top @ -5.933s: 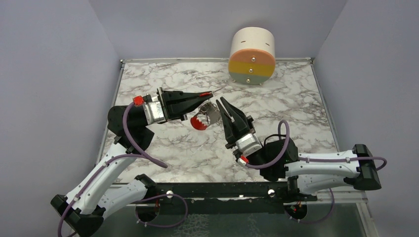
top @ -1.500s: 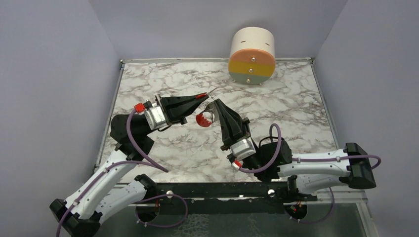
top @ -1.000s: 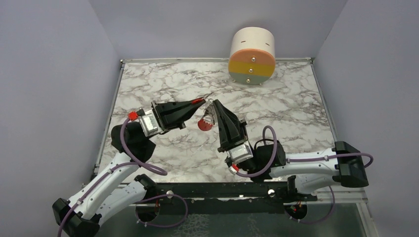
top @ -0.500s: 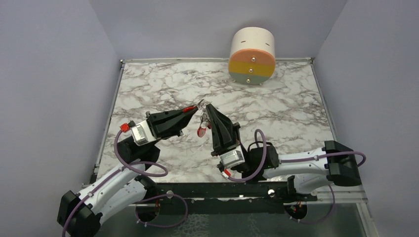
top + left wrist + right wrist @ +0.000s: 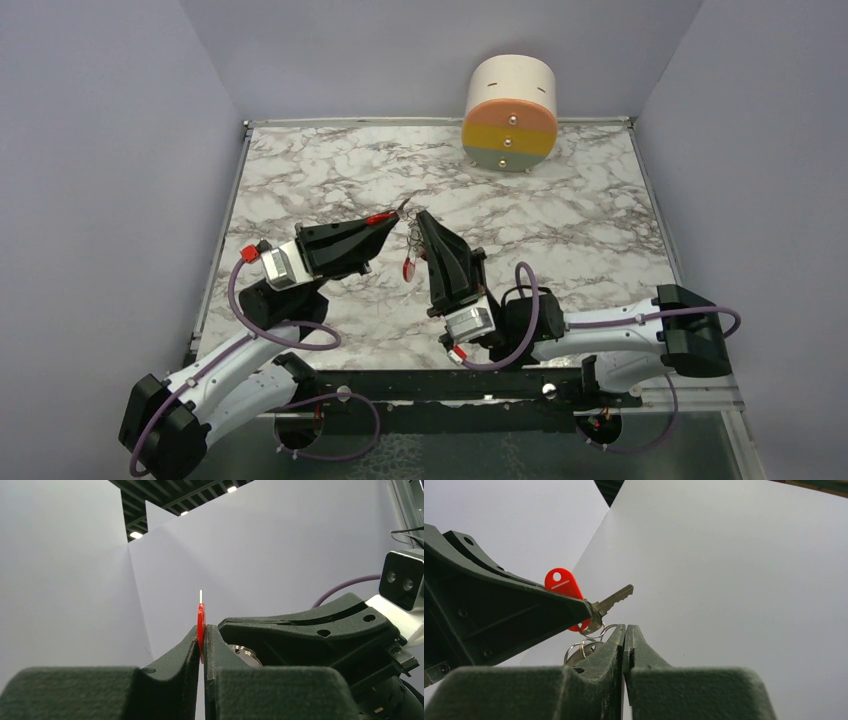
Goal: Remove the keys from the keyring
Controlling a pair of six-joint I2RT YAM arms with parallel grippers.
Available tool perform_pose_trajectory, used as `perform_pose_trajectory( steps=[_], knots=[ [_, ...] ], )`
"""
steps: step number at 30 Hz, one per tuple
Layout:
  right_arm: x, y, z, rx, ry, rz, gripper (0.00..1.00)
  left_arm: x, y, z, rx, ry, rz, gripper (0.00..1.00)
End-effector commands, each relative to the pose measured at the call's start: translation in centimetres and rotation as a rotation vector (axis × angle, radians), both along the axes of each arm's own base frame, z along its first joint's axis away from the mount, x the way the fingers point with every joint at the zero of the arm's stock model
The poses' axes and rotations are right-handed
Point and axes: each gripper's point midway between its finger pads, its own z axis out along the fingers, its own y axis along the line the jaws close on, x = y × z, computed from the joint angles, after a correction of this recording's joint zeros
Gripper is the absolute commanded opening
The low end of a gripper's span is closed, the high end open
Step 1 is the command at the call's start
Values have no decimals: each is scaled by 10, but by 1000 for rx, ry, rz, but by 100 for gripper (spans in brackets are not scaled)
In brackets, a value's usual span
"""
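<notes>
Red-headed key (image 5: 560, 586) is clamped flat in the left hand (image 5: 201, 630). The fingers are nearly together with only the red head's thickness between them. Head pokes up past the fingertips, and the silver blade sticks out beyond the tip, pointing over the right hand (image 5: 625, 630).

Keyring (image 5: 585, 646) loops sit right at the base of the key head, just beside the right hand's tip and partly hidden behind its left finger. Key looks threaded on the ring.

Right hand is fully closed, fingers pressed together. Can't tell whether it has ring wire nipped between them or is only touching it.

In the top view, the two hands meet tip to tip in the air above the middle of the surface (image 5: 590, 240), left coming in from the left, right from the near side. Red clip (image 5: 408, 268) hangs below the tips on its short chain, between the two hands and off the surface.

Only one key is identifiable. Anything else on the ring is too small to make out.

Banded drum (image 5: 510, 100) sits at the far edge, well apart.
</notes>
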Motion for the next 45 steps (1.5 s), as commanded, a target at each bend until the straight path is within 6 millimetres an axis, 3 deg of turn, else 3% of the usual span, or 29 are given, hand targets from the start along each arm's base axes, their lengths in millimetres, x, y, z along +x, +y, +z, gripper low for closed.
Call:
perform_pose_trajectory(
  steps=[1, 13, 20, 21, 23, 25, 28, 32, 34, 37, 41, 43, 45],
  knots=[
    [-14, -65, 39, 296, -81, -2, 1, 8, 7, 2, -57, 44, 9, 9],
    [-17, -61, 41, 285, -114, -28, 1, 14, 14, -14, -71, 117, 40, 9],
    [-1, -65, 36, 291, 35, 17, 1, 16, 11, -9, -31, 98, 71, 6],
    [3, -60, 33, 265, 75, 30, 3, 16, 10, -8, -29, 95, 71, 6],
    [6, -47, 29, 193, 128, 65, 17, 18, 10, -8, -31, 95, 78, 6],
    [10, -33, 26, 128, 190, 97, 24, 18, 10, -8, -33, 91, 81, 5],
    [16, -20, 27, 90, 296, 132, 26, 15, 12, -6, -39, 84, 78, 5],
    [19, 21, 18, -93, 477, 229, 25, 12, 13, -3, -41, 72, 73, 5],
    [16, 30, 14, -143, 537, 273, 19, 10, 12, -2, -38, 66, 67, 4],
    [16, 28, 12, -148, 600, 297, 12, 8, 12, 0, -35, 55, 59, 4],
    [19, 21, -7, -175, 732, 312, 18, 9, 12, 5, -25, 46, 78, 4],
    [25, 7, -19, -158, 759, 265, 20, 11, 10, 7, -9, 43, 93, 4],
    [34, -15, -28, -93, 757, 199, 39, 12, 9, 8, 4, 43, 106, 4]
  ],
)
